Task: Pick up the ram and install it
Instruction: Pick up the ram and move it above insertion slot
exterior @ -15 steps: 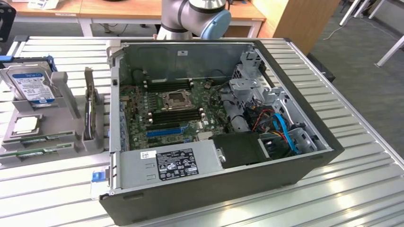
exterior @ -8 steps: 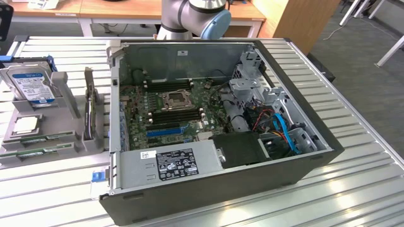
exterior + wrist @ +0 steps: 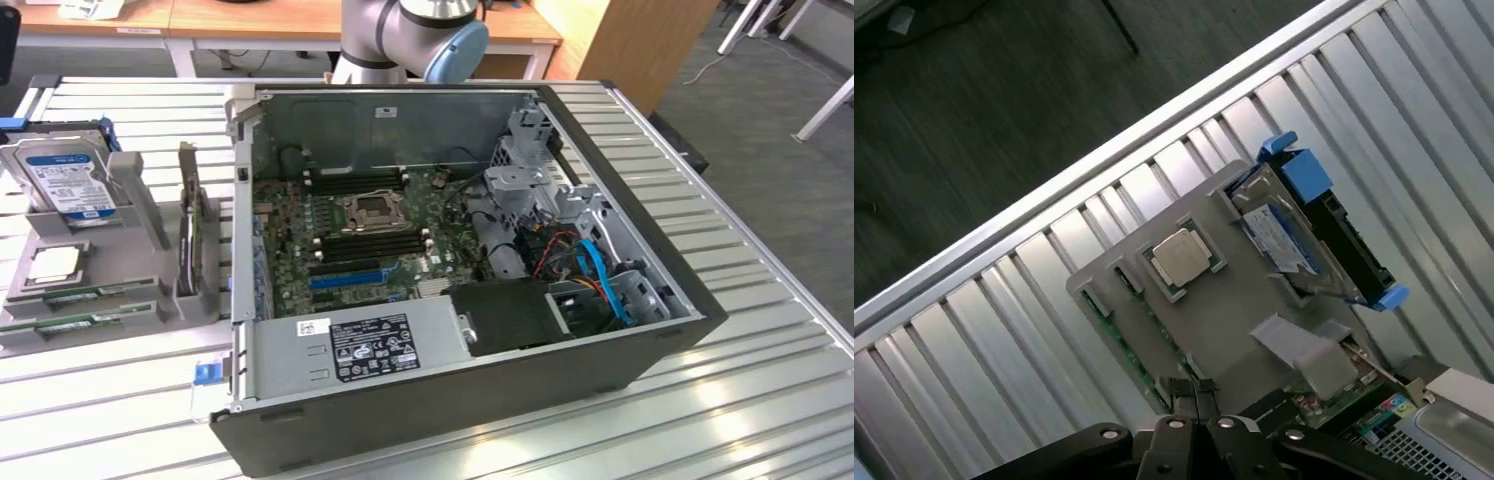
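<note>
Two ram sticks (image 3: 80,294), long green boards, lie on edge in the slots of the grey holder (image 3: 114,270) at the exterior view's left. In the wrist view the ram (image 3: 1152,352) shows as a green strip along the holder's (image 3: 1244,300) edge. My gripper (image 3: 1195,392) hangs high above that edge. Its two black fingertips are pressed together, shut on nothing. The open computer case (image 3: 641,330) lies on its side with the motherboard (image 3: 300,262) exposed; black memory slots (image 3: 376,240) flank the processor socket (image 3: 368,211).
The holder also carries a hard drive (image 3: 64,178) in a blue bracket, a square silver processor chip (image 3: 1181,257) and an upright expansion card (image 3: 191,235). The case holds a power supply (image 3: 360,345) and blue cables (image 3: 607,285). The slatted metal table (image 3: 747,400) ends near the holder.
</note>
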Tool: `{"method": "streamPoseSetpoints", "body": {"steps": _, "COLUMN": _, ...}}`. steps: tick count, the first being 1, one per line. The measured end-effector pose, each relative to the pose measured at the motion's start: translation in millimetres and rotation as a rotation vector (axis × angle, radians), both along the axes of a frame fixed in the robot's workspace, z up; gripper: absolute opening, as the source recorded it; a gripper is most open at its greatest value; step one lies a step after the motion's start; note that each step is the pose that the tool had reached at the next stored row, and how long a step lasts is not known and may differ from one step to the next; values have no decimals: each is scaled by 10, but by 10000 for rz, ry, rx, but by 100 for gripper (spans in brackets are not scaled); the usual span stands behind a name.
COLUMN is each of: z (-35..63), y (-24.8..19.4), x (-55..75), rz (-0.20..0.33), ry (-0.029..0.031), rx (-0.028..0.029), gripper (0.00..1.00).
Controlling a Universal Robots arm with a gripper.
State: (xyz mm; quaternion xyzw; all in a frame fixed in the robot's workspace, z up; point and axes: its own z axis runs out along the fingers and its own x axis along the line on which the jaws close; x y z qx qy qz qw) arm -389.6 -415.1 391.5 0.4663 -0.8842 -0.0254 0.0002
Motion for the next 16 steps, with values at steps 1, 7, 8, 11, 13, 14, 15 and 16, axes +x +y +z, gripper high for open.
{"method": "streamPoseSetpoints", "body": {"steps": 1, "z": 0, "y": 0, "x": 0, "rz": 180, "ry": 0, "rx": 0, "gripper": 10}}
{"method": "streamPoseSetpoints", "body": {"steps": 7, "z": 0, "y": 0, "x": 0, "rz": 1270, "ry": 0, "rx": 0, "gripper": 10}}
{"method": "streamPoseSetpoints", "body": {"steps": 8, "z": 0, "y": 0, "x": 0, "rz": 1448, "ry": 0, "rx": 0, "gripper": 10}}
{"method": "streamPoseSetpoints", "body": {"steps": 11, "z": 0, "y": 0, "x": 0, "rz": 1986, "ry": 0, "rx": 0, "gripper": 10}}
{"method": "streamPoseSetpoints", "body": {"steps": 13, "z": 0, "y": 0, "x": 0, "rz": 2328, "ry": 0, "rx": 0, "gripper": 10}}
{"method": "streamPoseSetpoints", "body": {"steps": 14, "z": 0, "y": 0, "x": 0, "rz": 2492, "ry": 0, "rx": 0, "gripper": 10}}
{"method": "streamPoseSetpoints", "body": {"steps": 15, "z": -1, "y": 0, "x": 0, "rz": 2662, "ry": 0, "rx": 1, "gripper": 10}}
{"method": "streamPoseSetpoints", "body": {"steps": 16, "z": -1, "y": 0, "x": 0, "rz": 2830, "ry": 0, "rx": 1, "gripper": 10}}
